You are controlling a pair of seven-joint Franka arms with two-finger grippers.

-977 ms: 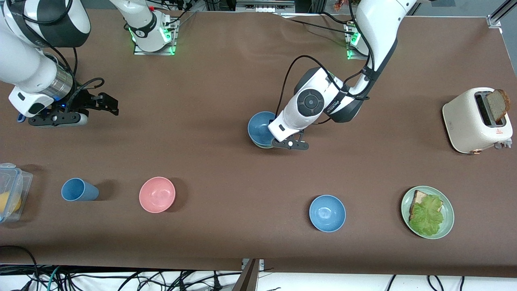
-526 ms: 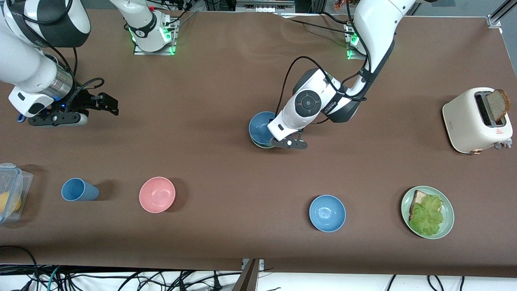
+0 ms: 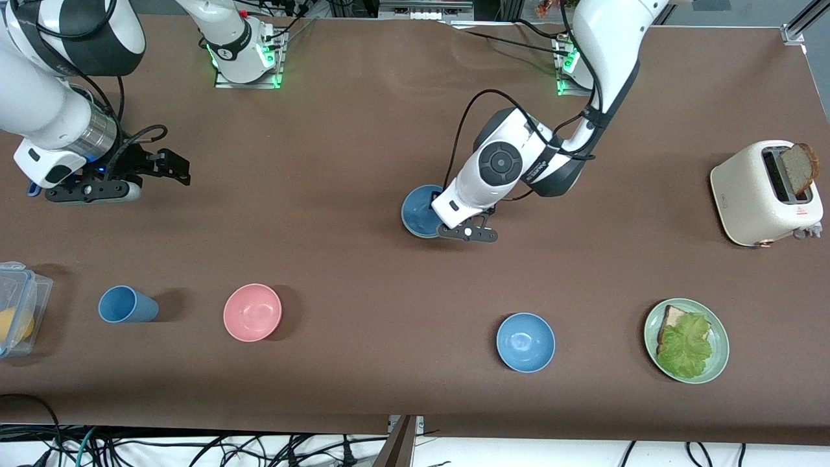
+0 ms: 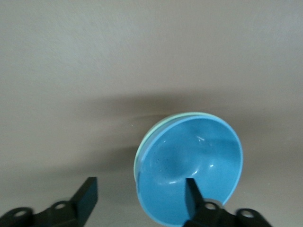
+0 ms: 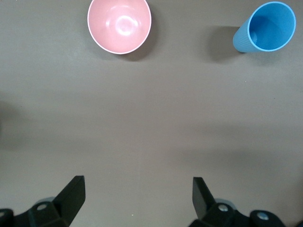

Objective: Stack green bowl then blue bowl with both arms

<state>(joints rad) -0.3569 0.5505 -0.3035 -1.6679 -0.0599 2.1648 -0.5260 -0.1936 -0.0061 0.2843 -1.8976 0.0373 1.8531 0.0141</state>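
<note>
My left gripper [image 4: 137,198] is spread wide, one finger [image 4: 191,194] over the blue bowl [image 4: 191,168], which sits nested in the green bowl [image 4: 142,149] right under it, gripping nothing. My right gripper [image 5: 137,196] waits wide open, pink bowl [image 5: 119,24] and blue cup [image 5: 264,29] ahead.

I'm working in a robotics lab: two white arms [image 3: 532,155] bolted to a brown-covered tabletop [image 3: 363,130], bases lit green, loose cables [image 3: 194,447] trailing along its edge, and kitchen props laid out, a toaster [image 3: 765,194] among them.
</note>
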